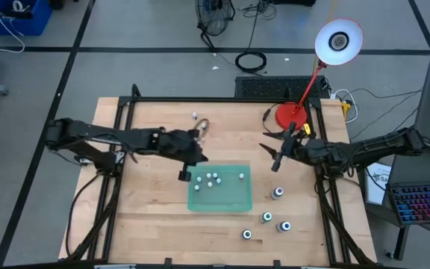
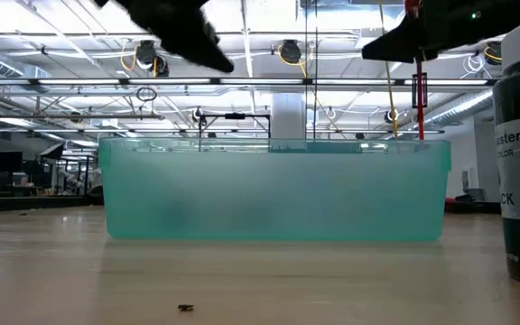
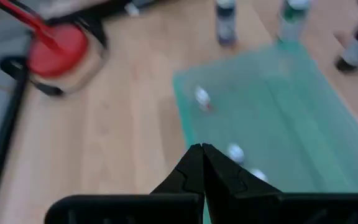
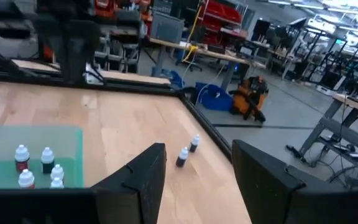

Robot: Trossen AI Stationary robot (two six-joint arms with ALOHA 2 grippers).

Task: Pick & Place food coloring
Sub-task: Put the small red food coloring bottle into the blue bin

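The food coloring bottles [image 1: 278, 193] are judged tiny, light and rigid, with smooth, probably slippery sides and a tendency to tip; a grip low across the body, under the cap, is recommended.

Now the count. Seven whitish bottles [image 1: 210, 179] are seen standing inside the green tray [image 1: 221, 200] in the high view. Four larger dark-bodied bottles are counted on the bare wood at the tray's right side, and two more small ones are spotted near the far edge of the table [image 1: 155, 224].

The left gripper [image 3: 202, 154] is held over the tray's left edge, fingers pressed fully together, nothing carried. The right gripper [image 4: 197, 165] is parked beside the red lamp base [image 1: 289, 114], fingers partly open, empty.
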